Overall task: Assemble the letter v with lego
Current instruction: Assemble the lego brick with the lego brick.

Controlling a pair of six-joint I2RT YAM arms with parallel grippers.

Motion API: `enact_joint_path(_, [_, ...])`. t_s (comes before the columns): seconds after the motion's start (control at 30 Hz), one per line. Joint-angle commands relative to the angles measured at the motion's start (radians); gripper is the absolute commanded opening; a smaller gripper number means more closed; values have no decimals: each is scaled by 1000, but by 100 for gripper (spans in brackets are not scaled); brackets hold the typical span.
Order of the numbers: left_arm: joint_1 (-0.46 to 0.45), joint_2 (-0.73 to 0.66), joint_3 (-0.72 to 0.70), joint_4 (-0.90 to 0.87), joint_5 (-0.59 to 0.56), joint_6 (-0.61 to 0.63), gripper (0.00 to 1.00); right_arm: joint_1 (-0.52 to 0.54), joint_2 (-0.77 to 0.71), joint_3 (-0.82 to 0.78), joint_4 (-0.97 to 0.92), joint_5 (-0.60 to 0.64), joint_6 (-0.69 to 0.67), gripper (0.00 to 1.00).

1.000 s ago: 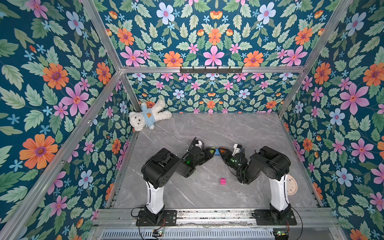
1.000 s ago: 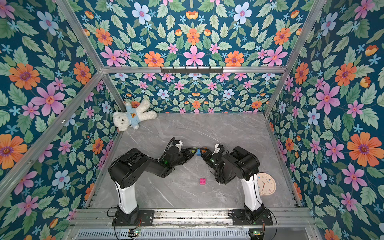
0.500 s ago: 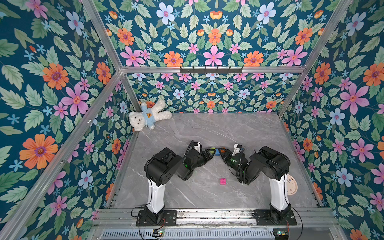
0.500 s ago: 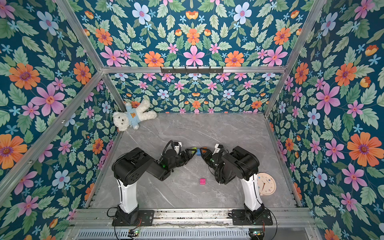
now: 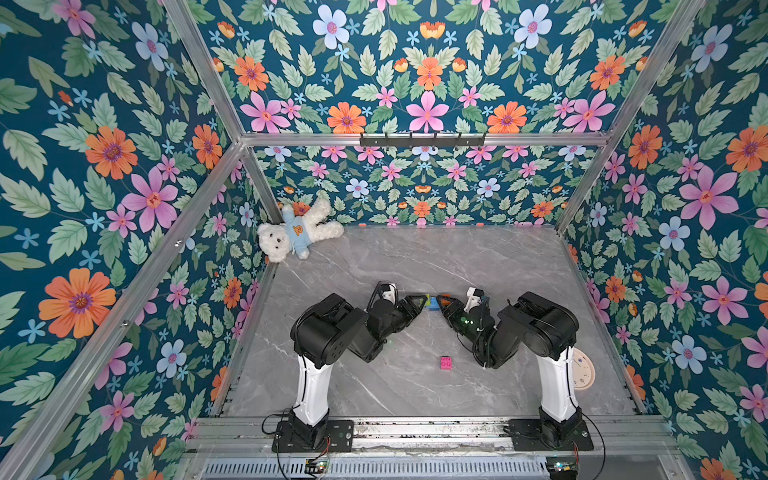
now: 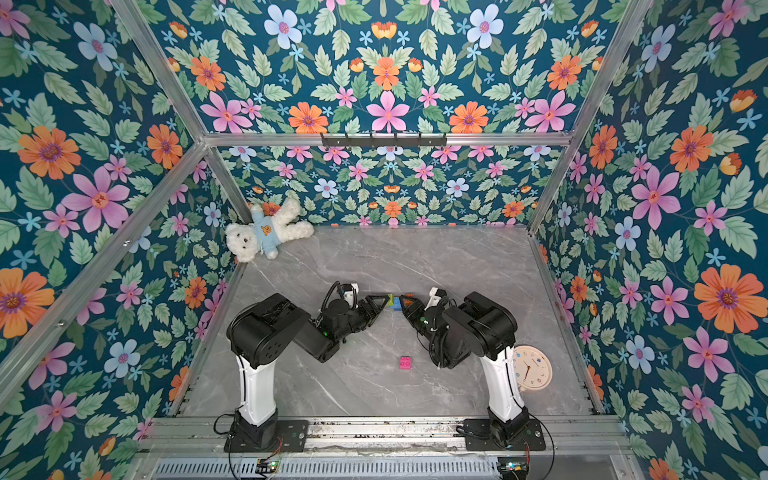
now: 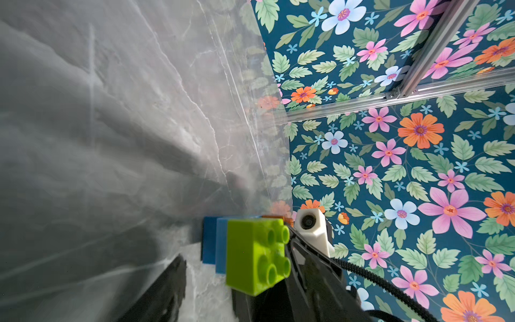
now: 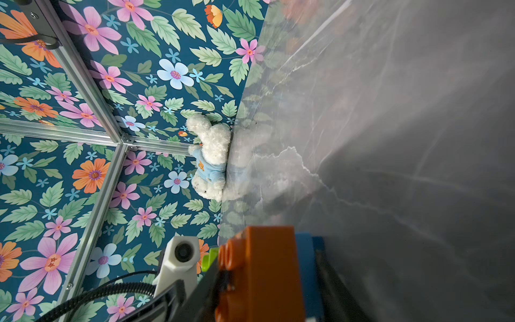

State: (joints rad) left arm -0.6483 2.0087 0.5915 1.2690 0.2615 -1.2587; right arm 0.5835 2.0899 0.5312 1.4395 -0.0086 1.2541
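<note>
**Both grippers meeting tip to tip at mid-table.** The right gripper is clamping the unfinished letter v. Its jaws are pressing on the orange brick and the blue bricks stacked behind it.

The left gripper is standing with jaws parted around the lime brick, which is sitting joined to the blue bricks. Bare table is showing between 1 finger and this brick, so the left gripper is judged to be gripping nothing.

The 1 loose piece, the pink brick, is lying flat with studs up. It is lying well apart from both grippers, toward the arm bases and between the 2 arms, nearer the right arm.

Because the right gripper is occupied, the free left gripper is probably the one to fetch it, drawing back toward its own base.

The pink brick is appearing nearly square from above, so no long axis is showing. No green brick but the lime one is showing anywhere. In both top views the fingers are hiding the joints between the held bricks.
</note>
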Motion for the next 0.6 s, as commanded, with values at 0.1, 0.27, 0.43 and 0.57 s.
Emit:
enact_joint_path(0.1, [2,9,13,9,-21,-18,67,2,14,-5,-122,7,3,15])
enact_joint_path(0.27, [2,10,25,-15,-13,-9,67,1,16,-3,-122,6,3,15])
enact_joint_path(0.43, [2,18,48,-47,5,3,64,1,18,-2,-120,4,4,15])
enact_joint_path(0.57, [0,20,59,-83,4,11,61,1,18,-2,-122,6,4,15])
